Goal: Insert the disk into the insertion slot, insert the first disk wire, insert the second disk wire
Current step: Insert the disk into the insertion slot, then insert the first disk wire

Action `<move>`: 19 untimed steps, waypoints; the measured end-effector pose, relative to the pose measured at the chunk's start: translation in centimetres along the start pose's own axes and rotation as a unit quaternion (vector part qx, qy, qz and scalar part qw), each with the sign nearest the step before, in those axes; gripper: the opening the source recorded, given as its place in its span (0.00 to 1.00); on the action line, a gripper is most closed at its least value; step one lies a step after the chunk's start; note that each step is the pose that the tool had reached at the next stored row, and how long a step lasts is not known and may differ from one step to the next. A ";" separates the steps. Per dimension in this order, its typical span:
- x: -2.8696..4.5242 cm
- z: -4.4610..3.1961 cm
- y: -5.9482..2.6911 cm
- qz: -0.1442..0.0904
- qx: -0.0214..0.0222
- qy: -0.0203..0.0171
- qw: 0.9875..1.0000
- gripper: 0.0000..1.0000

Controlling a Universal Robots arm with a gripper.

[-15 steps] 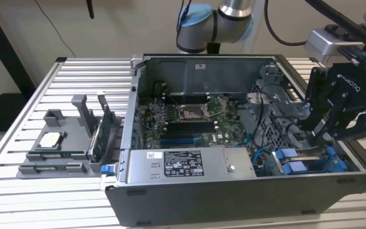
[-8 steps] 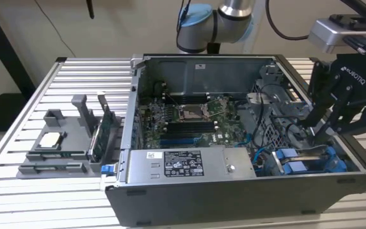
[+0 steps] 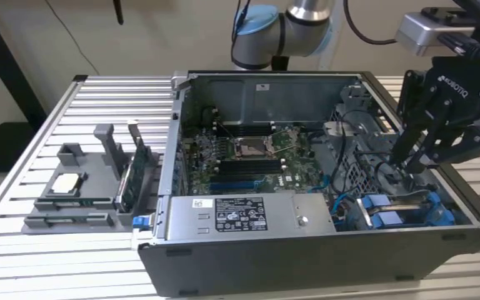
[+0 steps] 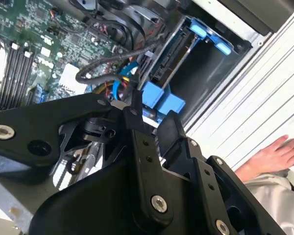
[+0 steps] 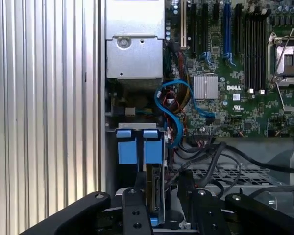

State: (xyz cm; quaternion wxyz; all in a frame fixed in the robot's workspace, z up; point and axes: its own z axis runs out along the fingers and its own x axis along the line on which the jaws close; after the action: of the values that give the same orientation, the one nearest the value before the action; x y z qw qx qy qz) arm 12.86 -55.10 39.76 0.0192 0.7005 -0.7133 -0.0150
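Gripper (image 3: 412, 164) at one disk (image 5: 155, 188) in insertion slot (image 4: 206, 68); two blue tabs (image 5: 127, 147).

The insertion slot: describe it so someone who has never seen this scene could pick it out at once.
Find the open computer case on the slatted table, then the labelled silver power-supply box along its near side. The insertion slot is the dark bay beside that box toward the exterior view's right, marked by broad bright blue plastic fittings.
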 end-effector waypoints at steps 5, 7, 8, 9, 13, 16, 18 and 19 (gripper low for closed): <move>-1.08 0.08 0.02 0.000 0.001 0.000 1.000 0.40; -1.09 0.25 0.01 -0.001 0.002 0.000 1.000 0.40; -1.09 0.34 0.01 -0.003 0.003 0.000 1.000 0.40; -1.09 0.42 0.01 -0.006 0.004 0.000 1.000 0.40; -1.09 0.68 0.00 -0.014 0.008 0.000 1.000 0.40; -1.08 0.88 0.15 -0.014 0.011 -0.005 1.000 0.40; -1.08 0.94 0.24 -0.014 0.012 -0.011 1.000 0.31; -1.08 0.96 0.26 -0.014 0.012 -0.014 1.000 0.31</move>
State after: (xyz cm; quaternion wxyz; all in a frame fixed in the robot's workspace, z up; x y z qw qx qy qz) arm 12.58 -54.02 38.80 0.0005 0.7104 -0.7036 -0.0168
